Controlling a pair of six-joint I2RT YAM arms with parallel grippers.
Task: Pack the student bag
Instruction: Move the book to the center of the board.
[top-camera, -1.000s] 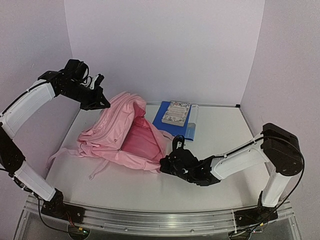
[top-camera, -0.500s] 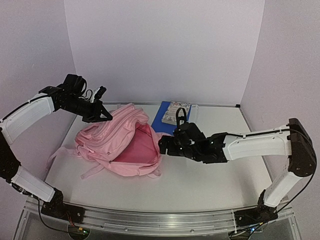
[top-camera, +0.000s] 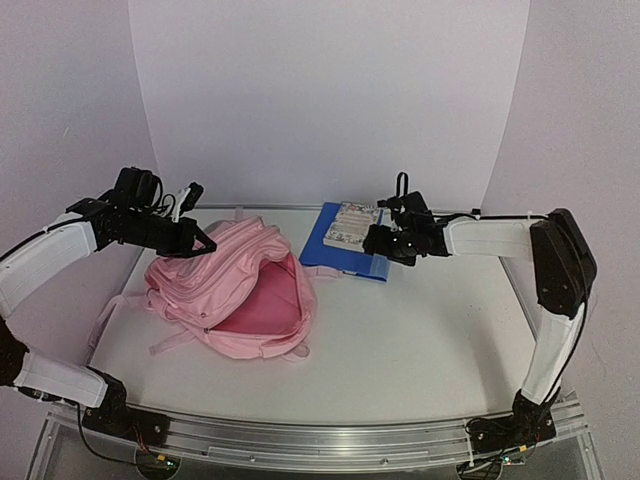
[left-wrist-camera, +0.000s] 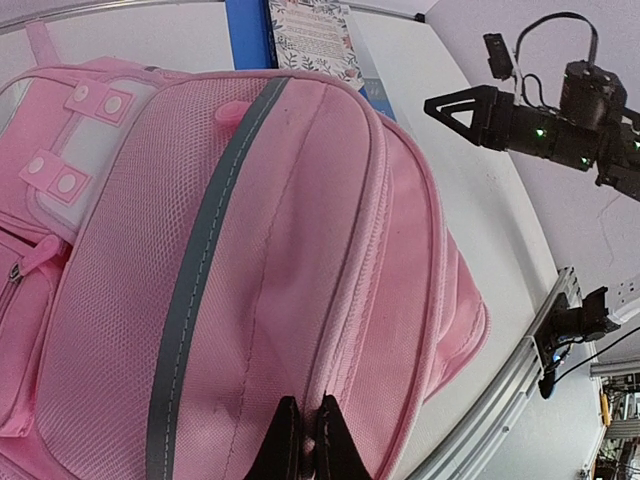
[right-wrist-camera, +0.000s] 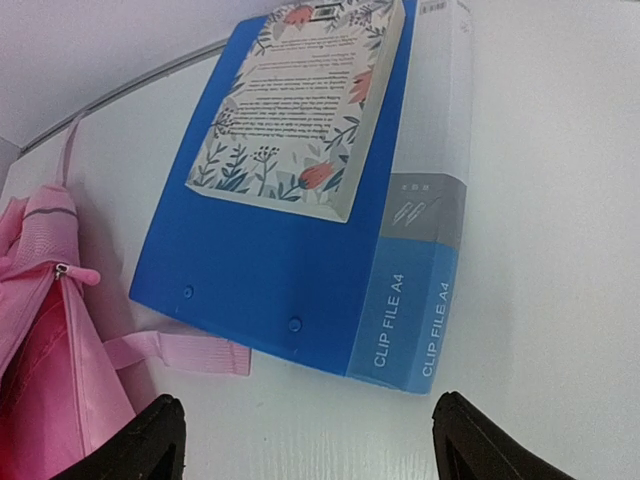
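Observation:
The student bag (top-camera: 215, 285) is a pink backpack lying on the left of the white table with its main compartment gaping toward the front. My left gripper (top-camera: 204, 243) is at its upper rear edge. In the left wrist view that gripper (left-wrist-camera: 301, 440) is shut on a piped seam of the bag (left-wrist-camera: 250, 250). My right gripper (top-camera: 378, 243) hovers open over the near end of a blue clip file (top-camera: 335, 250), on which lies a floral book (top-camera: 352, 225). In the right wrist view the open fingers (right-wrist-camera: 150, 445) straddle bare table just below the clip file (right-wrist-camera: 270, 250) and the book (right-wrist-camera: 300, 100).
A pink strap (right-wrist-camera: 180, 352) of the bag (right-wrist-camera: 40, 360) runs under the clip file's left corner. Pale walls enclose the table at the back and both sides. A metal rail (top-camera: 320, 445) runs along the front edge.
The right gripper has let go at the bag's opening, opened, and swung back and right to above the clip file. The bag has slid a little left and the left gripper has sunk with it.

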